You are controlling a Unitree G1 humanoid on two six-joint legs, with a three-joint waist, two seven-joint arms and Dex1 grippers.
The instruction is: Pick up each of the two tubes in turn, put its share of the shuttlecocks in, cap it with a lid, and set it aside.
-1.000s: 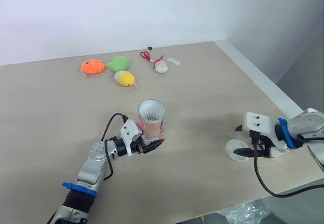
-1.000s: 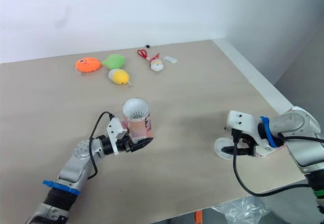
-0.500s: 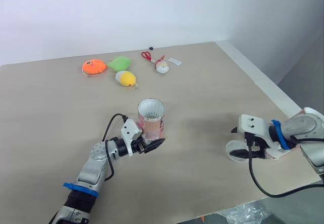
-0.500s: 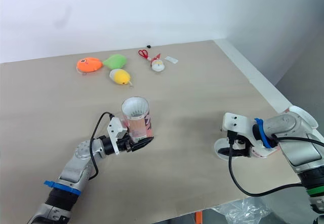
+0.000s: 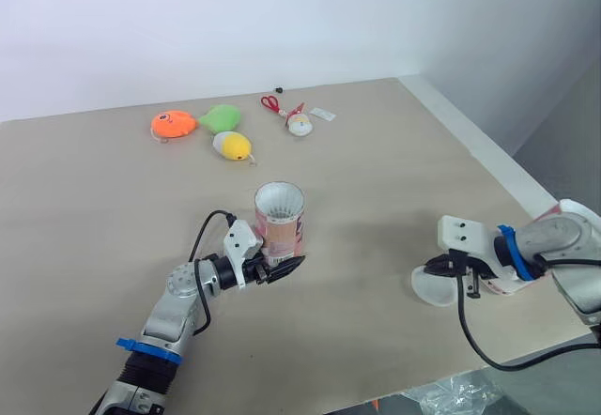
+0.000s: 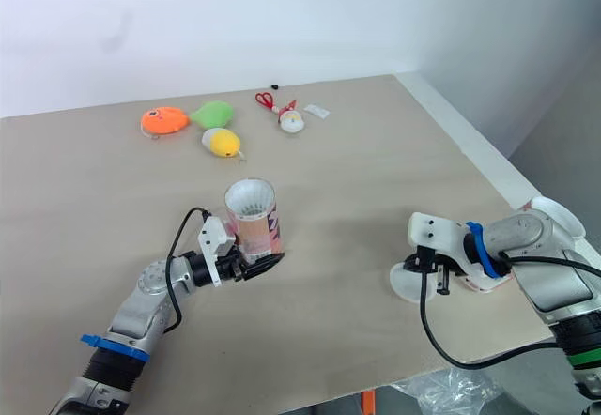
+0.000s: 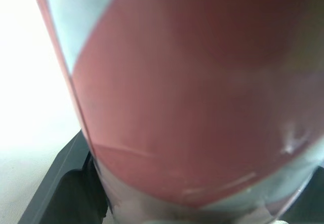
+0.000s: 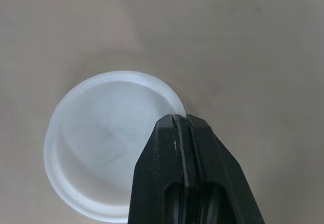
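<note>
Starting at the robot's left, far side of the table (image 5: 394, 180): an orange toy fish (image 5: 172, 124), a green toy (image 5: 221, 115) just beside it, and a yellow toy (image 5: 232, 145) a little nearer the robot. All three lie close together, well apart from both grippers.

Next, near the table's middle: the tube (image 5: 281, 227), red and clear, upright, mouth open and uncapped. The white skirt of a shuttlecock (image 5: 280, 203) shows inside the mouth. The left gripper (image 5: 274, 269) is clamped on the tube low on its body, one black finger on either side. In the left wrist view the tube wall (image 7: 192, 92) stands right against the camera, with a dark finger (image 7: 66, 183) at its base.

Far side again, right of the toys: red scissors (image 5: 271, 104), a small white figure (image 5: 300, 124) touching or nearly touching them, a white tag (image 5: 323, 113) and a small black object (image 5: 279, 89), all near the back edge.

Near the right edge: the lid (image 5: 432, 287), white, round and shallow. The right gripper (image 5: 441, 268) is closed on its rim; in the right wrist view the fingers (image 8: 177, 148) are pressed together over the rim of the lid (image 8: 101, 143). Whether the lid rests on the table or is raised off it cannot be told. Lid and tube are well apart.
</note>
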